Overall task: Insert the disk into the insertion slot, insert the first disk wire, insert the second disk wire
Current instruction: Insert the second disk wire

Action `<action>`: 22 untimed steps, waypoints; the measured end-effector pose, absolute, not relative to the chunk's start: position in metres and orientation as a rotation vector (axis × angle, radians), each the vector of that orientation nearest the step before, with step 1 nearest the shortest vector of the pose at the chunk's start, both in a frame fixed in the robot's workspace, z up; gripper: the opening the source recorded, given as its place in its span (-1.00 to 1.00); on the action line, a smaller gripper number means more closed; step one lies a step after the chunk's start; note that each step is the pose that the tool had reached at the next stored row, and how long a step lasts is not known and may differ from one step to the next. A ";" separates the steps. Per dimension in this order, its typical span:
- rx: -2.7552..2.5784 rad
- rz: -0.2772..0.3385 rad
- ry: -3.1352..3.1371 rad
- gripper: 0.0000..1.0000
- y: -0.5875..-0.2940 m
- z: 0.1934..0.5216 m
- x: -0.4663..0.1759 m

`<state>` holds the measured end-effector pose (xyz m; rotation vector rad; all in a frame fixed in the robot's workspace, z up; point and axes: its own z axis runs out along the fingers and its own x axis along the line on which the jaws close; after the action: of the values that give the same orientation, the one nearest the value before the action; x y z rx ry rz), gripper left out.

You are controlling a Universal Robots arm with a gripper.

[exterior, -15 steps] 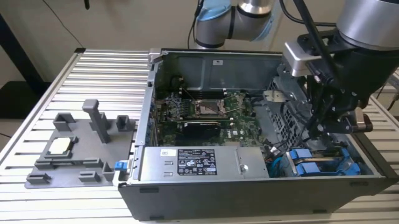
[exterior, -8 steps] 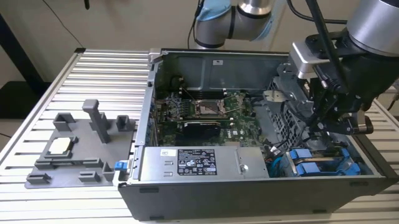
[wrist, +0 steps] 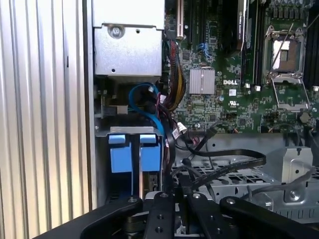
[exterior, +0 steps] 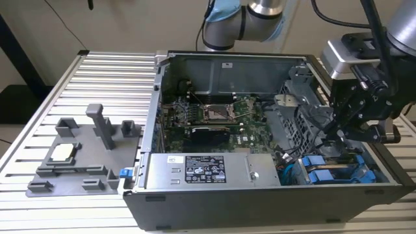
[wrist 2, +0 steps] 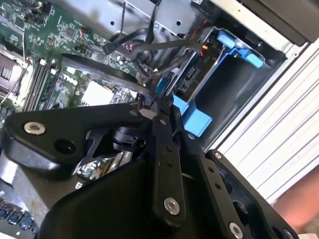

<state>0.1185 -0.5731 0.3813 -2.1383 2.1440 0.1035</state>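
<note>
While the open computer case (exterior: 260,195) fills the table, its insertion slot (exterior: 338,168) at the exterior view's right holds the blue-framed disk (wrist: 134,152), label hidden. Gripper (wrist 2: 158,112), fingers drawn narrow, pinches a dark cable (wrist 2: 144,47) near it; contact partly obscured.

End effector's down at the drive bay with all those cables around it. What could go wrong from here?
1. Snagging: loose black cables loop right in front of the end effector in both wrist views, so any move could catch or tug one.
2. Pinching: wires crowd the blue carrier at the bay, so a connector may jam on them.
3. Collision: in the exterior view the end effector sits close beside the metal drive cage and could scrape it.
</note>
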 end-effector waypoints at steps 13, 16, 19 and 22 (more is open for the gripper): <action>-2.139 0.127 2.149 -0.68 -0.586 0.378 0.135; -2.139 0.127 2.149 -0.68 -0.586 0.378 0.135; -2.138 0.127 2.150 -0.68 -0.586 0.378 0.135; -2.137 0.127 2.151 -0.68 -0.586 0.378 0.135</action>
<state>0.1349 -0.5861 0.3776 -2.1372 2.1509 0.1269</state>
